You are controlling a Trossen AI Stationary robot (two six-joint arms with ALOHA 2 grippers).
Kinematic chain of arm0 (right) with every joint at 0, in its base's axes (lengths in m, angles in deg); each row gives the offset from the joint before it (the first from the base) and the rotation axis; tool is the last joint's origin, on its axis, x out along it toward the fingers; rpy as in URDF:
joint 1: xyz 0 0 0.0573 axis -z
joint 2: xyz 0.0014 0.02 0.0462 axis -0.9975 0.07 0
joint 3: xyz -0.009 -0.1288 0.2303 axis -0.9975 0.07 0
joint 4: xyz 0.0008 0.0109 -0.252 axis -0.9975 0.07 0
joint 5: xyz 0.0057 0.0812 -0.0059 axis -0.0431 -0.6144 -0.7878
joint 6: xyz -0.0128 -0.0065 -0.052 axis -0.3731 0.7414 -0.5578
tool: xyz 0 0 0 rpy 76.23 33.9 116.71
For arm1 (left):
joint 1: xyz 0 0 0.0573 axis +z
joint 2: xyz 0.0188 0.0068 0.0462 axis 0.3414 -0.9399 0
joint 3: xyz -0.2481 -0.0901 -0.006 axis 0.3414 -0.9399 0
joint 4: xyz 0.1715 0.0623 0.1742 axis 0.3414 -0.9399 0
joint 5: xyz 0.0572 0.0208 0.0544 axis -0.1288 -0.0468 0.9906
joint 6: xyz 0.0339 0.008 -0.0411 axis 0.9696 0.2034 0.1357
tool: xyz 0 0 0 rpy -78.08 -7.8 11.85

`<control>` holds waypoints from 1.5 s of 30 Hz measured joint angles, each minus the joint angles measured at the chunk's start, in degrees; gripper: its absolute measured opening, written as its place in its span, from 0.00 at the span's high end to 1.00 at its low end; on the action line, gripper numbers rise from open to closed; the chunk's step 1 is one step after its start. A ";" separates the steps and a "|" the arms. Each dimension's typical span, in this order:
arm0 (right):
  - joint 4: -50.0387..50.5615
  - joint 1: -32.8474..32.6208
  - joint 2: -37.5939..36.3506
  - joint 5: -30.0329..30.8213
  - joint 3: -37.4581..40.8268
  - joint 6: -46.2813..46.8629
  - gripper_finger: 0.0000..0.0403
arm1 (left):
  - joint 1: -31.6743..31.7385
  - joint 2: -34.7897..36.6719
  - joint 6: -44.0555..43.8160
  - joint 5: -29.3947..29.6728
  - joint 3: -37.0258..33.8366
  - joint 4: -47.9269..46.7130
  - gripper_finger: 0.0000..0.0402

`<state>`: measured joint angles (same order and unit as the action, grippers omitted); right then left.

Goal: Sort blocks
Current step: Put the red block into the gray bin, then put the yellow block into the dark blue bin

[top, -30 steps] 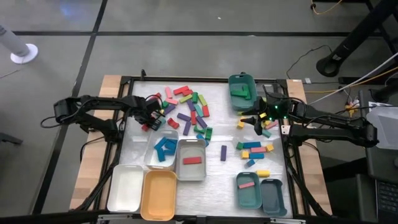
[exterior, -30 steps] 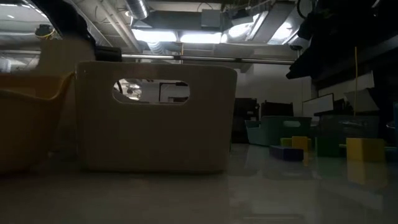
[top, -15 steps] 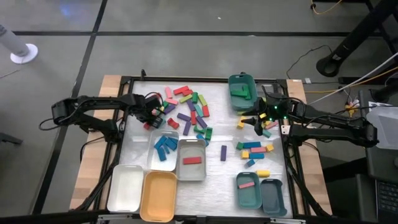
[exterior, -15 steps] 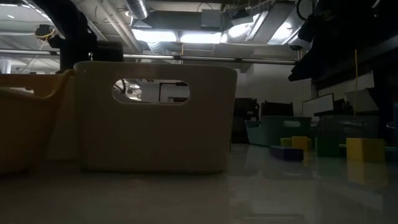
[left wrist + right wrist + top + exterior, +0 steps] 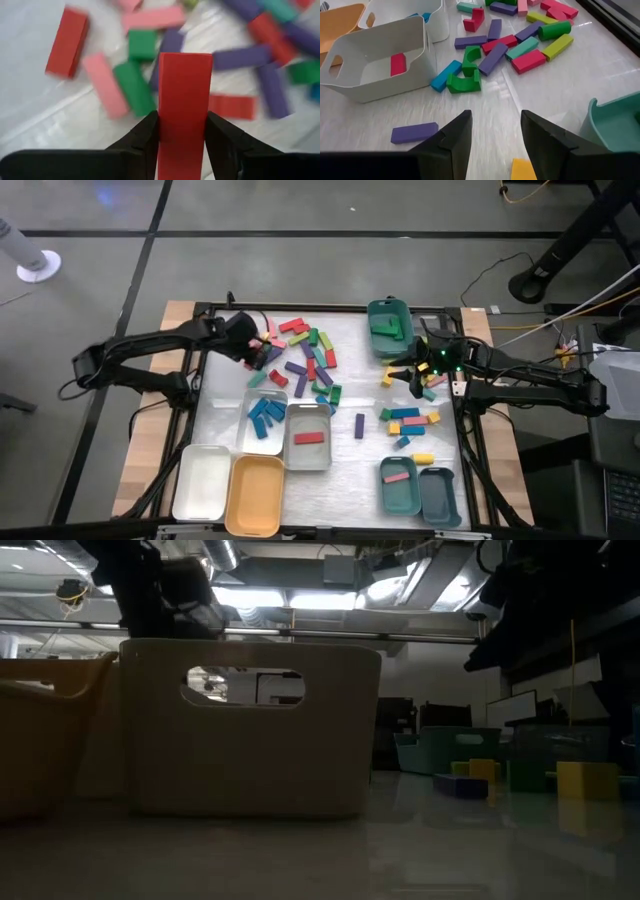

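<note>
A: High view first: what does the desk [image 5: 345,455] look like?

B: Pale and glossy, set in a dark frame with wooden strips at both sides, on a grey floor crossed by dark lines. Loose blocks [image 5: 305,355] lie in a heap toward the far middle, with a smaller scatter on the right. A white tray [image 5: 203,482] and an orange tray [image 5: 254,493] sit at the near edge, two grey trays [image 5: 308,437] hold blue and red blocks, and teal trays stand near right and far right.

A: And the left end effector [image 5: 255,348]?

B: It hangs at the left edge of the heap. Only the left wrist view shows the grip: both fingers [image 5: 141,140] are closed flat on the sides of a red block [image 5: 183,112], which is off the desk, with pink, green, purple and red blocks blurred below.

A: The right end effector [image 5: 412,378]?

B: It sits over the scatter on the right. Its wrist view shows the fingers [image 5: 451,137] parted with nothing between them, bare desk in the gap, and a purple block [image 5: 414,133] and a yellow block [image 5: 523,169] lying near.

A: What does the low view add?

B: The room: ceiling lights, ducts and dark shelving behind a white tray wall [image 5: 250,730] with a handle cutout, which hides the heap.
</note>
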<state>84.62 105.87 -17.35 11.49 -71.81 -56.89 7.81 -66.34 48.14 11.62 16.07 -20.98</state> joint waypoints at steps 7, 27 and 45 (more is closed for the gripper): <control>3.27 0.00 0.00 0.56 0.00 0.00 0.58 | -7.37 0.90 -1.62 -9.69 0.48 13.80 0.71; 7.56 0.00 6.62 12.55 0.00 -14.47 0.58 | -33.48 -14.76 3.88 -9.40 0.47 44.30 0.69; 6.97 -0.02 17.51 12.61 -0.02 -27.13 0.58 | -34.55 -21.69 13.20 -9.25 0.47 46.66 0.48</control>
<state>91.59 105.84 0.15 24.10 -71.83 -84.03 -26.75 -88.03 61.34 2.37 16.54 25.69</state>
